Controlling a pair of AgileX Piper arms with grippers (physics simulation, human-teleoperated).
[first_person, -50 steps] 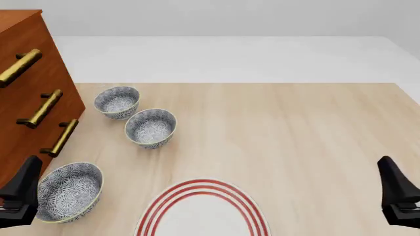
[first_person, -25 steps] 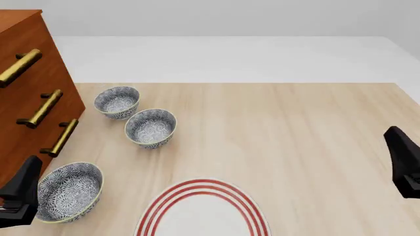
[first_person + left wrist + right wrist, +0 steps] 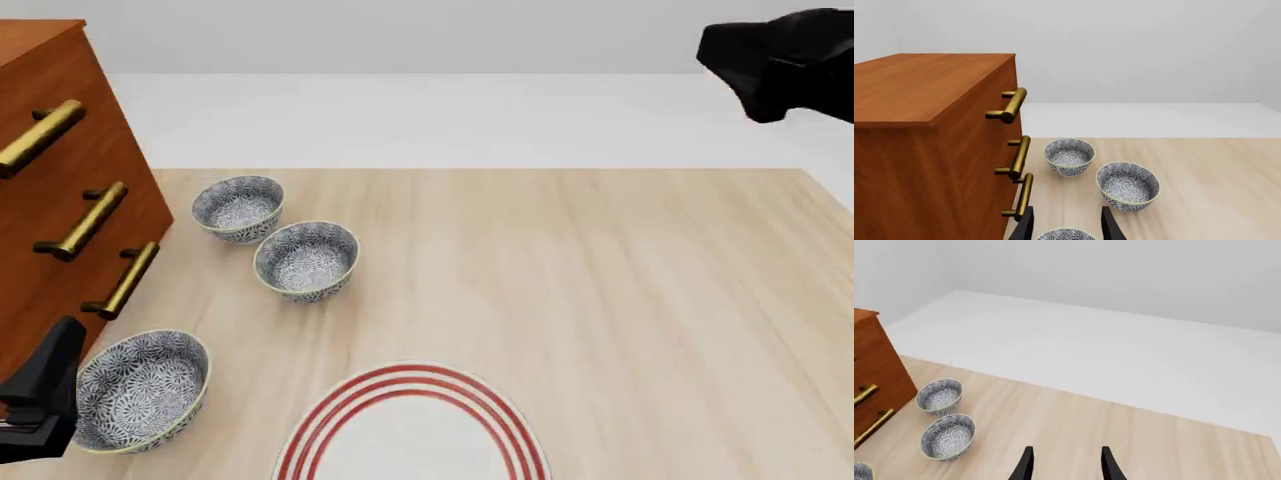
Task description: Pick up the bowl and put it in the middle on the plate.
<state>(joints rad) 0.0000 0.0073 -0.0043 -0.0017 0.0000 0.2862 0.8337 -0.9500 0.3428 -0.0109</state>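
Front view is showing three patterned bowls on the wooden surface (image 3: 601,300); the middle bowl (image 3: 307,260) is sitting between the far bowl (image 3: 239,207) and the near bowl (image 3: 140,390), all well apart from the plate (image 3: 414,425) at the near edge. The left gripper (image 3: 1066,227) is hovering spread and empty just over the near bowl, beside the dresser (image 3: 54,180). The right gripper (image 3: 1064,465) is also standing spread, holding nothing, high above the surface. Judging the risks: grabbing the wrong lookalike bowl, knocking the dresser handles, or pinching the thin rim poorly so the bowl is slipping out.
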